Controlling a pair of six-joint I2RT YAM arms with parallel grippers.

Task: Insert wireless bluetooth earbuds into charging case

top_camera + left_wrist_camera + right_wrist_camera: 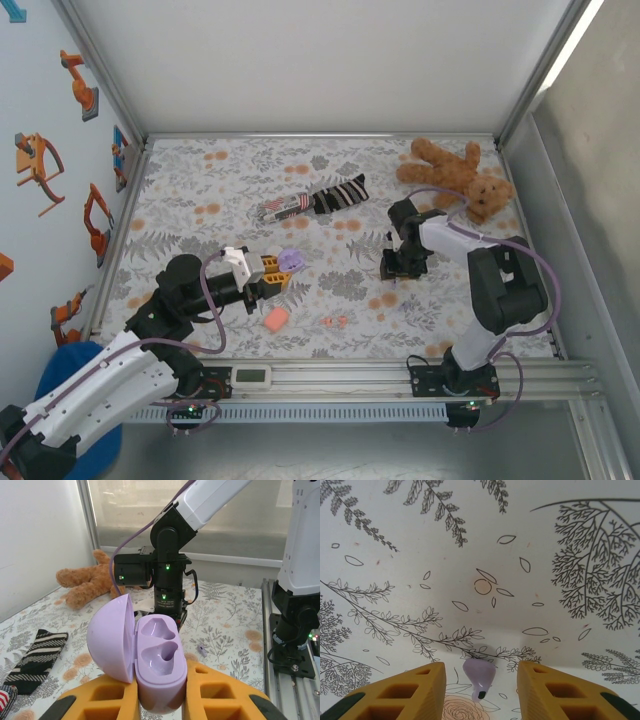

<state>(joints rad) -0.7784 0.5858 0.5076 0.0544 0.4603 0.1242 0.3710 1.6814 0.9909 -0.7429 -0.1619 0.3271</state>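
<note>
**Bright flat light everywhere, barely any shadow**

Top view's evenly lit, with one blown-out white strip [585, 25] up at 1 o'clock. Shadows on the desk [200, 190] are faint and soft-edged. Left wrist view is backlit by a pale panel [125, 505] around 12 o'clock. The lilac case [160, 660] stays sharp with a mild sheen, but the yellow fingers [225, 695] at 6 o'clock go mushy. Right wrist view: leaf print [580, 570] crisp, lilac earbud [479, 675] slightly soft.

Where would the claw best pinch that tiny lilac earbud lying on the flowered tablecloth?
Across its rounded body, from straight above. The lilac earbud lies flat, its bulb wider than the thin stem, and the right gripper has an open finger on each side, so closing should catch it.
</note>
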